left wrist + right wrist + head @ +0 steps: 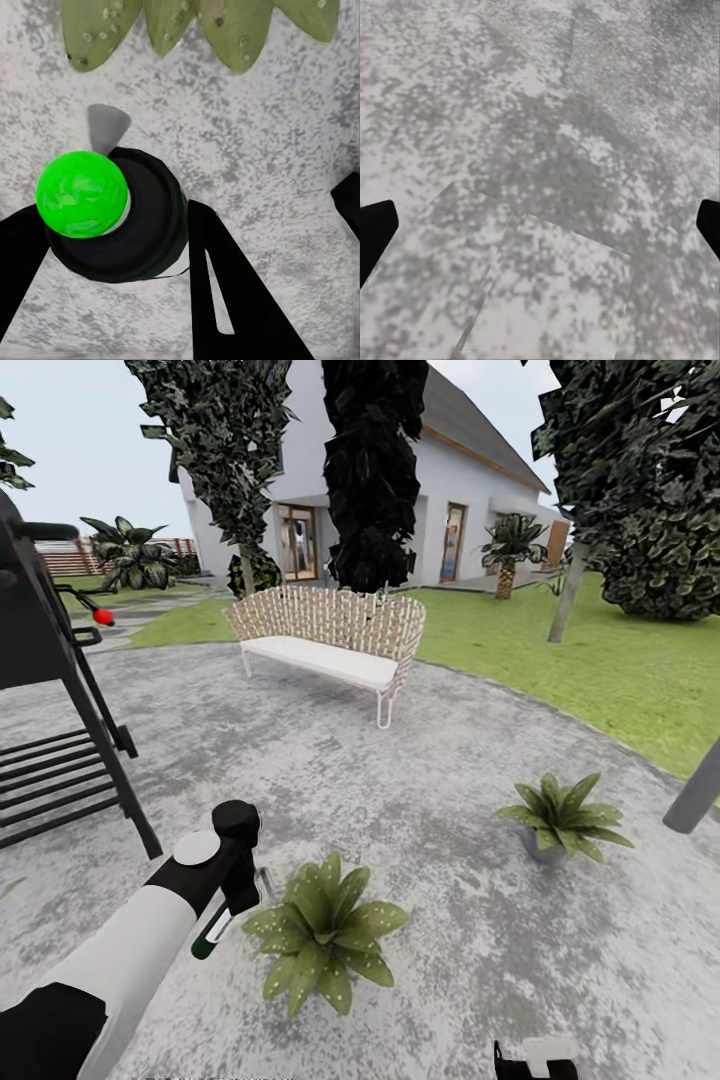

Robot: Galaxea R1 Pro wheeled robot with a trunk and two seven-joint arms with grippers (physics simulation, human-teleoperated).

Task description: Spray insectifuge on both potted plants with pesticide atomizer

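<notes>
My left gripper point(238, 888) is shut on the pesticide atomizer point(212, 932), a dark bottle held just left of the nearer potted plant point(322, 932). That plant's leaves carry pale speckles. In the left wrist view the black fingers point(225, 285) clamp the atomizer point(142, 225), whose tip point(81, 193) shows bright green, with speckled plant leaves point(187, 26) beyond it. The second potted plant point(562, 815) stands in its grey pot point(538, 848) further right on the stone patio. My right gripper point(535, 1060) hangs open low over bare paving point(540, 180).
A white wicker bench point(330, 635) stands at the patio's far side. A black slatted rack point(60, 750) is close on the left, with a red knob point(102, 617) behind it. A grey pole point(695, 790) leans at the right edge. Lawn point(600, 660), trees and a white house lie beyond.
</notes>
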